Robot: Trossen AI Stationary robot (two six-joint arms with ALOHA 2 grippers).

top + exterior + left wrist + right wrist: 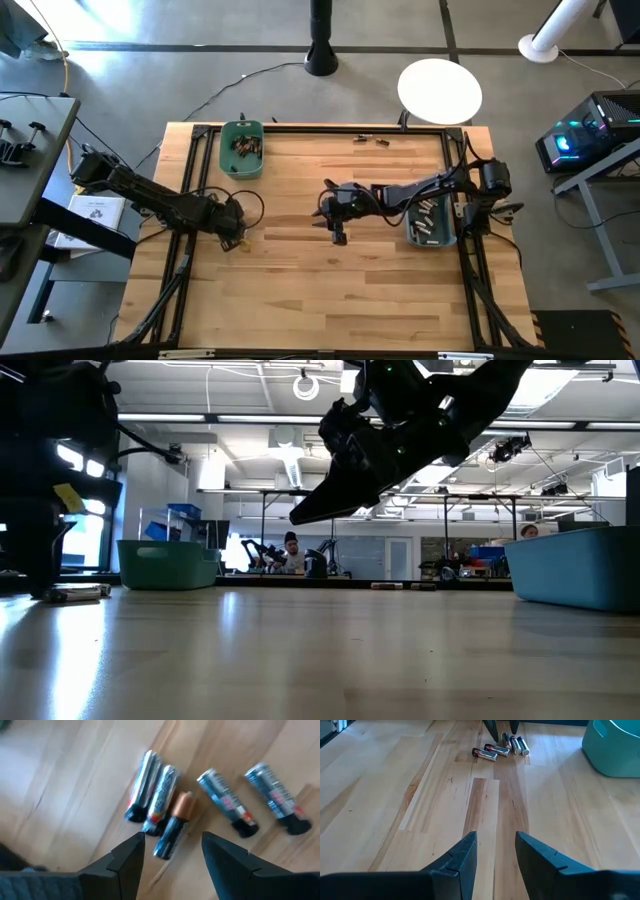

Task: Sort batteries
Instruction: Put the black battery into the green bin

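Left pincer [172,851] straddles a copper battery [173,829] — unseen overhead

- From overhead I'm seeing even daylight falling on the table [300,290], with a round stool top blowing out to pure white.
- Low down, the arm is showing as a backlit silhouette against bright ceiling lights.
- My left wrist feed is blurring the batteries [165,815]; glare is washing out one corner.
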